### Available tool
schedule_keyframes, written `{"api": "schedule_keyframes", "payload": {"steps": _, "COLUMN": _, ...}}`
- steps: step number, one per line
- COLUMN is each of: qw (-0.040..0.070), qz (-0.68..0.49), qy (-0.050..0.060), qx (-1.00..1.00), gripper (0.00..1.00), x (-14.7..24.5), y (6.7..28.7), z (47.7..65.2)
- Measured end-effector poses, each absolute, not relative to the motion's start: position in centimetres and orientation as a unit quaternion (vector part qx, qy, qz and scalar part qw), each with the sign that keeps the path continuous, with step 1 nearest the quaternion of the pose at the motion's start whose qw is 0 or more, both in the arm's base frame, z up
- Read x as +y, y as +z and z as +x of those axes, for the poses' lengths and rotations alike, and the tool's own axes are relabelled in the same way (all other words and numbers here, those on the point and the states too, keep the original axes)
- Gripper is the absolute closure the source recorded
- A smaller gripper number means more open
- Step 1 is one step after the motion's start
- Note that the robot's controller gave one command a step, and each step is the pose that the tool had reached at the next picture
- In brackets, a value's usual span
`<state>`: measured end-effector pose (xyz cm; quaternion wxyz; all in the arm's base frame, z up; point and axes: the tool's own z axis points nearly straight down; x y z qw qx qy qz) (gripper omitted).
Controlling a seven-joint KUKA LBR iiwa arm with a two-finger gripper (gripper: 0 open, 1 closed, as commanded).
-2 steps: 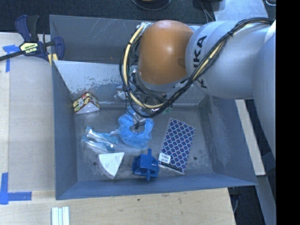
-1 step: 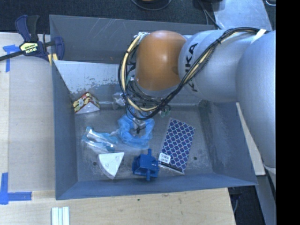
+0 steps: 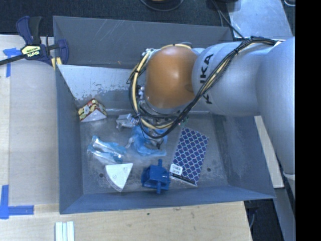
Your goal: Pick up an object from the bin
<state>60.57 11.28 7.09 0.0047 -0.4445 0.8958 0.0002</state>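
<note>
My gripper point(image 3: 149, 127) hangs low in the middle of the bin, mostly hidden beneath the orange wrist cover and its cables. Right under it lies a light blue soft piece point(image 3: 142, 142), and whether they touch is hidden. A small silver bit point(image 3: 124, 120) lies just to its left. In front sits a dark blue plastic part point(image 3: 155, 177). A navy card with a white lattice pattern point(image 3: 189, 154) lies flat to the right.
A clear bag with a blue item point(image 3: 105, 150) and a white wedge point(image 3: 119, 175) lie at the front left. A small yellow and red packet point(image 3: 92, 110) rests by the left wall. The arm covers the bin's back right.
</note>
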Motion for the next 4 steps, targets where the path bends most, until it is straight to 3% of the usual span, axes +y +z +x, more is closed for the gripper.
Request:
{"api": "schedule_keyframes", "payload": {"steps": 1, "qw": 0.006, "qz": -0.42, "qy": 0.002, "qx": 0.907, "gripper": 1.0, "x": 10.8, "y": 7.2, "z": 61.7}}
{"api": "schedule_keyframes", "payload": {"steps": 3, "qw": 0.004, "qz": -0.42, "qy": 0.003, "qx": 0.907, "gripper": 1.0, "x": 10.7, "y": 7.8, "z": 61.5}}
{"api": "schedule_keyframes", "payload": {"steps": 4, "qw": 0.002, "qz": -0.42, "qy": 0.003, "qx": 0.907, "gripper": 1.0, "x": 10.7, "y": 9.7, "z": 61.4}}
